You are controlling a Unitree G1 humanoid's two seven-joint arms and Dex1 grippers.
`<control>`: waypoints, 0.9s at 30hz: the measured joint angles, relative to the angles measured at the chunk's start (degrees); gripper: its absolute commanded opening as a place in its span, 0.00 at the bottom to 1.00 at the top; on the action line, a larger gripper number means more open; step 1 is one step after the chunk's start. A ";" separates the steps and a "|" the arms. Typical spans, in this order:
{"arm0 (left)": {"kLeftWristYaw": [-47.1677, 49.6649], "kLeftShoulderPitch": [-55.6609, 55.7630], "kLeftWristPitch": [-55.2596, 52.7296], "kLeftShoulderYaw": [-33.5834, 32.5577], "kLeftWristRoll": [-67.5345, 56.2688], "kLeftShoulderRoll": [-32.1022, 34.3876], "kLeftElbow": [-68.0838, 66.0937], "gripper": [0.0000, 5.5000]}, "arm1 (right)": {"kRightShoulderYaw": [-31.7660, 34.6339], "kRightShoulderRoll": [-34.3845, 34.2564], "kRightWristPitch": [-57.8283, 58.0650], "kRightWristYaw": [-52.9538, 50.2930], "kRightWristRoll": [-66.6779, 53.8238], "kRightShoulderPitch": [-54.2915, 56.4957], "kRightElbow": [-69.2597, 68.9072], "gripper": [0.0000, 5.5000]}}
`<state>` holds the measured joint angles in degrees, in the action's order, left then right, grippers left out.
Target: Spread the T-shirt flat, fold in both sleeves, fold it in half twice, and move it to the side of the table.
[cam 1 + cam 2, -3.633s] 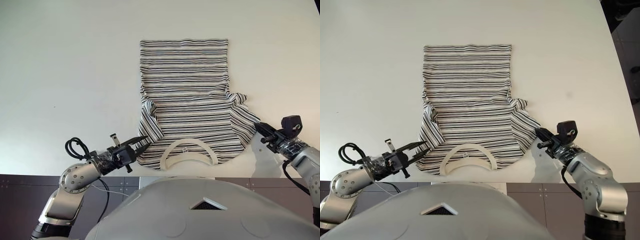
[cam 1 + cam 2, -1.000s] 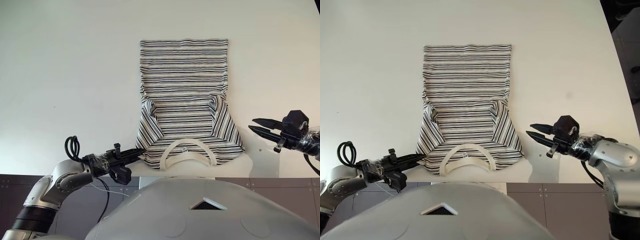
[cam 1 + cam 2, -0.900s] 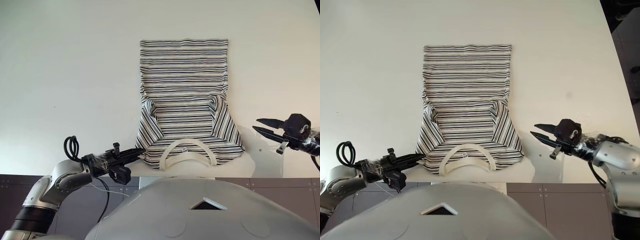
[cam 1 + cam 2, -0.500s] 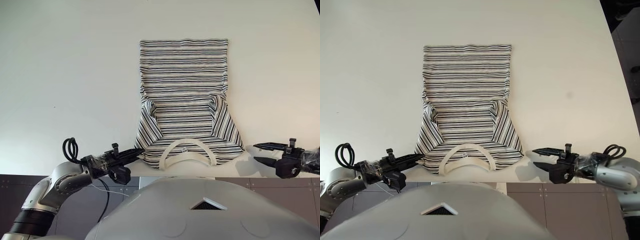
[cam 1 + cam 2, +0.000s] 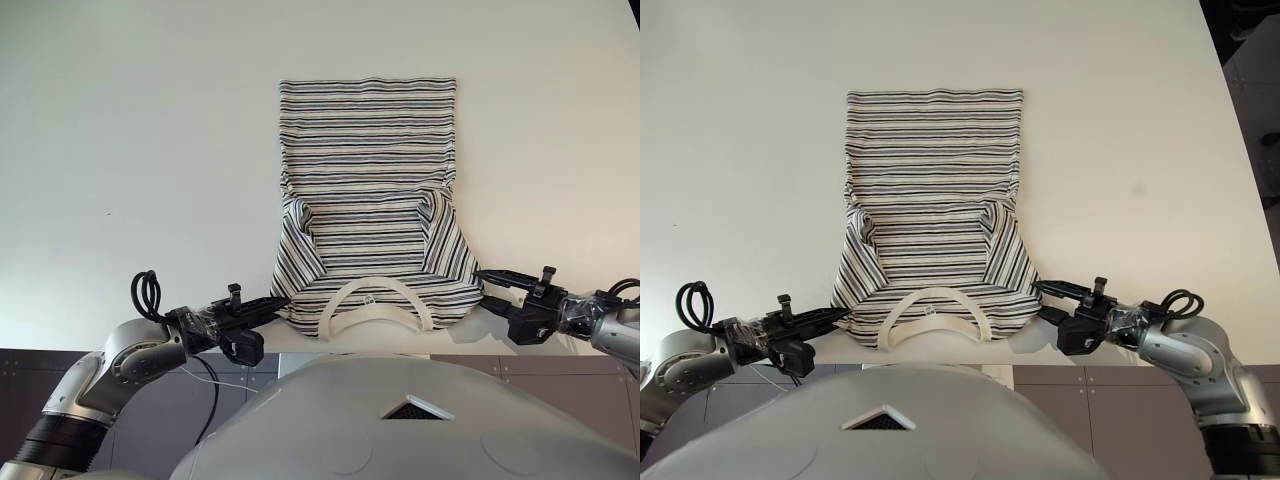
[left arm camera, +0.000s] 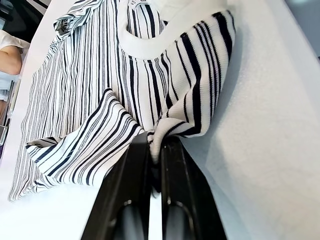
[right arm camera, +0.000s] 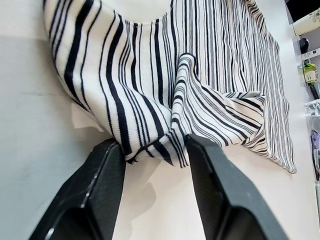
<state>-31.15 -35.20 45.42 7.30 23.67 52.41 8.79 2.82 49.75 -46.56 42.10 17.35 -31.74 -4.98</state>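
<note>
Right gripper [image 5: 490, 290]: has swung in from the table's right side to the T-shirt's [image 5: 368, 200] near right corner, fingers wide astride the fabric edge (not clamped). Left gripper [image 5: 272, 303]: pinched narrow on the near left corner. T-shirt: flat, mid-table [image 5: 140, 150], both sleeves folded in, collar towards the robot.

One striped T-shirt [image 5: 368, 200], one white table [image 5: 140, 150], and two grippers: the left gripper [image 5: 279, 302] and the right gripper [image 5: 484, 287].
</note>
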 measured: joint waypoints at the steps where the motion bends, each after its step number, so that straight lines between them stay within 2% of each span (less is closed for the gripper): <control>1: -0.13 0.06 -0.23 0.17 -0.06 0.18 0.17 0.02 | -0.37 0.12 0.05 -0.56 0.29 0.16 0.00 0.35; 11: -1.02 -0.10 -2.44 0.69 -1.02 0.32 1.70 0.02 | -3.34 2.95 0.96 -0.65 -0.24 0.31 0.00 0.02; 15: -2.67 -0.59 -4.47 1.02 -4.03 0.40 3.05 0.02 | -4.00 4.69 2.05 0.08 -1.71 0.41 -0.28 0.02; 18: -7.37 -1.51 -8.59 1.02 -11.28 2.67 6.04 0.02 | -4.21 7.43 4.95 3.66 -5.78 0.63 -1.92 0.02; 21: -13.92 -2.78 -15.24 0.31 -22.53 6.99 11.20 0.02 | -3.68 11.49 12.15 9.81 -18.94 1.45 -6.94 0.02; 24: -19.82 -5.28 -26.07 -4.84 -36.35 12.12 18.52 0.02 | 0.37 16.93 21.55 16.50 -33.22 0.26 -14.50 0.02; 27: -25.31 -12.36 -36.92 -14.95 -50.89 15.22 27.20 0.02 | 9.39 21.12 33.05 24.84 -43.65 -7.11 -22.65 0.02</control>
<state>-56.46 -47.57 8.50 -7.65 -27.21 67.63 35.99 12.21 70.87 -13.51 66.93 -26.30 -38.85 -27.62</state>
